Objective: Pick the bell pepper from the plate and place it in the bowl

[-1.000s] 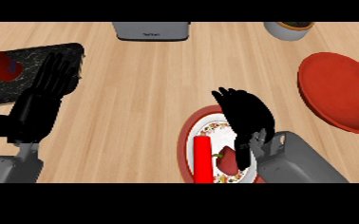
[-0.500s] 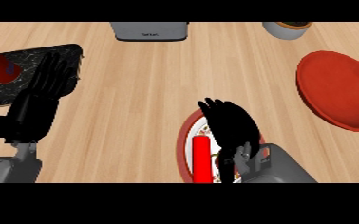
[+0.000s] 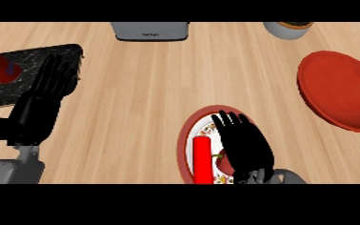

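Observation:
A red-rimmed patterned plate lies near the lower edge, right of centre. On it shows a red cylinder, a bright upright red shape, with the darker red bell pepper beside it. My right hand lies flat over the plate's right half, fingers straight and pointing away from me, just right of the pepper and partly hiding it. The red bowl sits at the right edge. My left hand rests open at the left, fingers up.
A dark tray with a red object on it sits at the far left, partly under my left hand. A grey appliance stands at the back centre. A grey pot stands at the back right.
My right hand has drawn back slightly toward me, still over the plate and close to the pepper. The left hand has stayed still.

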### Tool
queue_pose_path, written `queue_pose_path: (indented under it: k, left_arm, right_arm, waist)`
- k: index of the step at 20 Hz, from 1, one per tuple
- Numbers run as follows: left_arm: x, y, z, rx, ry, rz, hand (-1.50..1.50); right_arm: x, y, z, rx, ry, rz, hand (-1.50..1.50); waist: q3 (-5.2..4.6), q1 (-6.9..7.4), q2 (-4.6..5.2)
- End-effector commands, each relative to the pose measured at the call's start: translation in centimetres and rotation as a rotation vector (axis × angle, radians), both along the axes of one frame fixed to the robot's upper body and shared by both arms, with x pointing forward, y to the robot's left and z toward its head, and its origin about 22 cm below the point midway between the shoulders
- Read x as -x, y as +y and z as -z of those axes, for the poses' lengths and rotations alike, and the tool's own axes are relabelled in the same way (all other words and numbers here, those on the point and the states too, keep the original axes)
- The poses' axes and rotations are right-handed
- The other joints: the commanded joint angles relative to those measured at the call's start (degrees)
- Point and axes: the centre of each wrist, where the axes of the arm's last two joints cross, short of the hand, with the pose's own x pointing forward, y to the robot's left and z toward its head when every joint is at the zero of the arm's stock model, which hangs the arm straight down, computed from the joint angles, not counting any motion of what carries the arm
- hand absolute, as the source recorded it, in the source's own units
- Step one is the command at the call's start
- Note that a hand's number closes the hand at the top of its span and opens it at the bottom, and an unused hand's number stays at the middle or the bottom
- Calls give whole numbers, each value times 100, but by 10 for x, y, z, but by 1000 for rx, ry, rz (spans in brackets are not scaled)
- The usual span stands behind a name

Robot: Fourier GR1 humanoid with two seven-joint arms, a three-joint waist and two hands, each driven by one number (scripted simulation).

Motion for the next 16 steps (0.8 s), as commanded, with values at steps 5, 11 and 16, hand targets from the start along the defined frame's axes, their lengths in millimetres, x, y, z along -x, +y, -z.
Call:
queue_pose_path:
  k: [5,11,16]
  left_arm:
    - [-10,-7,0,1,-8,10,0]
    - [3,-12,0,6,-16,12,0]
    - [-4,-15,-4,6,-17,21,0]
  right_arm:
    - [1,1,18,9,-69,17,-150]
    - [11,-11,42,42,-43,6,-150]
    - [-12,3,69,58,-18,8,-150]
  waist:
    - [1,12,10]
    - [0,13,6]
    - [1,24,11]
